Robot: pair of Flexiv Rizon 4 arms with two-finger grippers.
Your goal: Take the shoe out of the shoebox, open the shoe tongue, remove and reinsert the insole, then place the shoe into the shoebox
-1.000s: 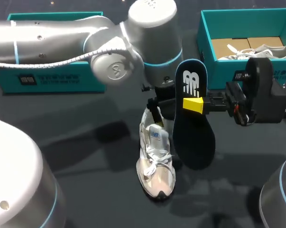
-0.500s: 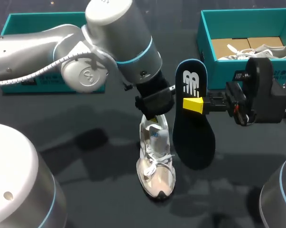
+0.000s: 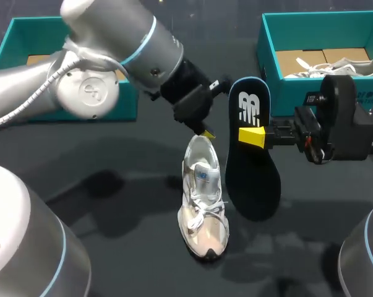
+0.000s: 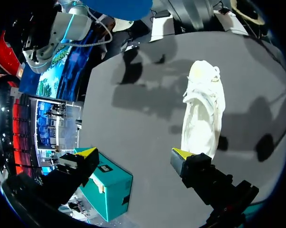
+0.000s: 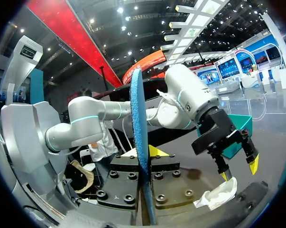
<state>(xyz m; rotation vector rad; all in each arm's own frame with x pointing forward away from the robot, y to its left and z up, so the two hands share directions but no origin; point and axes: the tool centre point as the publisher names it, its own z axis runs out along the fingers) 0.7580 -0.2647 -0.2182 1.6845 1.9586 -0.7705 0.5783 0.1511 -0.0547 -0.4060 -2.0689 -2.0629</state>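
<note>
A white sneaker (image 3: 203, 201) lies on the dark table, toe towards the front. My left gripper (image 3: 201, 120) hangs open just above and behind its heel, touching nothing. From the left wrist the sneaker (image 4: 203, 114) lies ahead of the spread fingers of the left gripper (image 4: 135, 153). My right gripper (image 3: 253, 136) is shut on the dark insole (image 3: 251, 179), held upright to the right of the shoe. In the right wrist view the insole (image 5: 140, 142) stands edge-on between the fingers of the right gripper (image 5: 142, 152), with the left gripper (image 5: 235, 164) and sneaker (image 5: 218, 194) beyond.
A teal shoebox (image 3: 285, 93) at the back right holds a second white shoe (image 3: 350, 62) and cardboard. Another teal box (image 3: 31, 25) stands at the back left, partly behind my left arm. Dark table lies bare in front of the sneaker.
My left arm has lifted off the sneaker's heel and its gripper has tilted, its fingers still spread. The right arm with the insole has not moved.
</note>
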